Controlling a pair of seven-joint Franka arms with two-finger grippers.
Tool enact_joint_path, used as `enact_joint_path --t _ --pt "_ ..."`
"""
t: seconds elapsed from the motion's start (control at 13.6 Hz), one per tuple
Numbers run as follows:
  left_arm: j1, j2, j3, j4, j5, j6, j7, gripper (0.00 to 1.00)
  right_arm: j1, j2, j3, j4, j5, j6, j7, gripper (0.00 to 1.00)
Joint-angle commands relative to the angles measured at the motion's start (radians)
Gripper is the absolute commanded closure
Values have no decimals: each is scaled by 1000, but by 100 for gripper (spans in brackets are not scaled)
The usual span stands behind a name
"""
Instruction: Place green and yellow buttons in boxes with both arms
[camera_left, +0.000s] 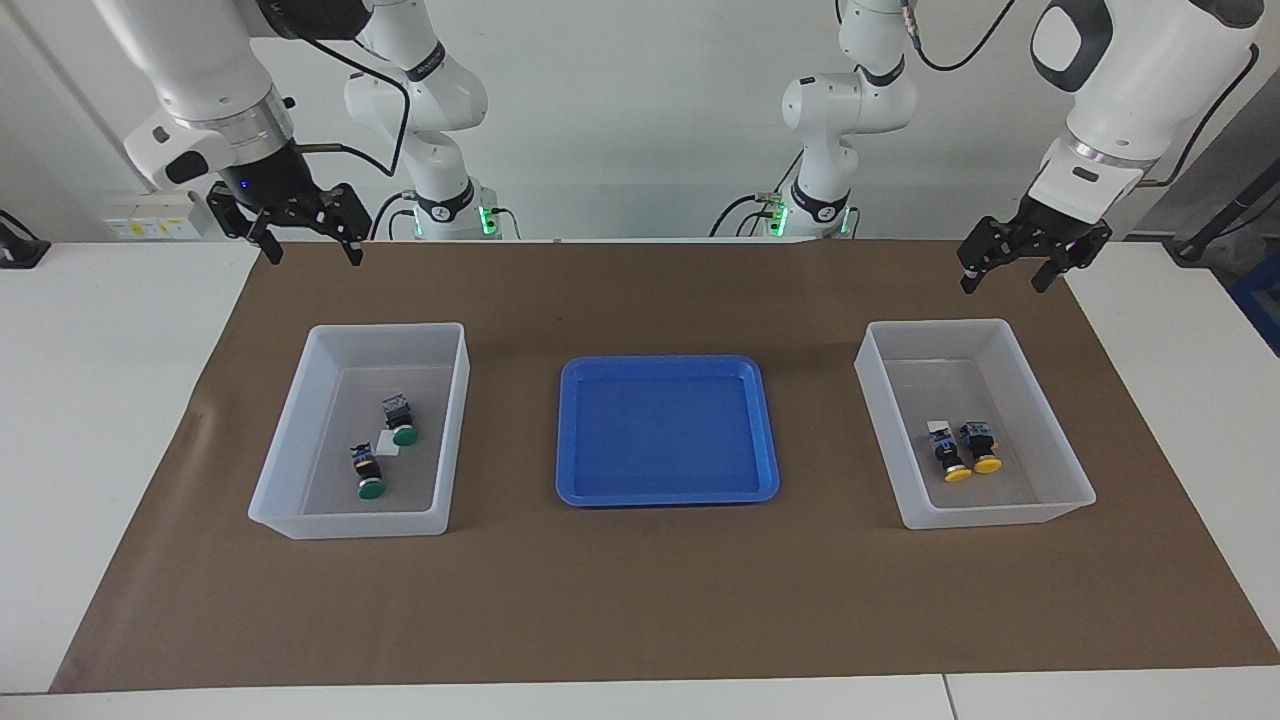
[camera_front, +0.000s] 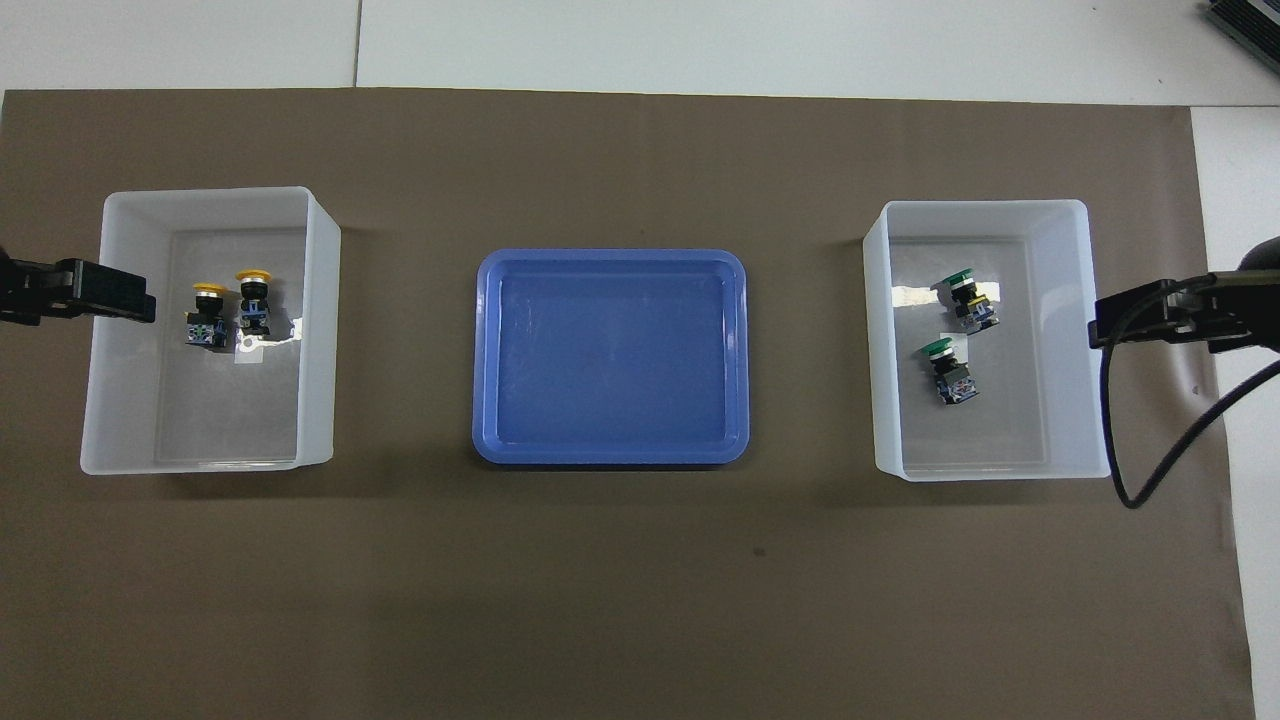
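1. Starting at the right arm's end of the table: the right gripper (camera_left: 305, 240) hangs in the air, raised by the outer side of the green buttons' box, its fingers spread apart and carrying nothing.
2. Just below it sits the white box (camera_left: 290, 470) at that end, and both green buttons (camera_left: 384, 447) lie inside it on their sides, one a little nearer the robots than the other, with a small white scrap between them.
3. Centre of the table: the blue tray (camera_left: 570, 430) lies between the two boxes, with no button on it.
4. On to the left arm's end: the second white box (camera_left: 1060, 450) holds both yellow buttons (camera_left: 966, 450), side by side and touching or nearly so, caps pointing away from the robots.
5. Above that box's outer edge the left gripper (camera_left: 1005, 268) hovers, fingers parted, gripping nothing.
6. Verdict: all four buttons look sorted by colour into boxes, so the placing appears done. All that seems left is for the arms to settle.
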Motion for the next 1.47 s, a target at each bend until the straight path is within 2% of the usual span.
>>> enact_joint_path --t 0.0,0.37,0.95,1.39 --pt "6 -30 -4 -37 12 21 -7 0 -8 -13 1 -8 6 -1 -24 0" --pt "6 -30 -4 -37 12 21 -7 0 -8 -13 1 -8 3 -4 -28 0" --pt "6 -30 -4 -37 12 21 -7 0 -5 -23 2 -25 -74 29 -39 0" --pt "6 -30 -4 -37 12 21 -7 0 -8 -22 4 -23 -54 24 -40 0"
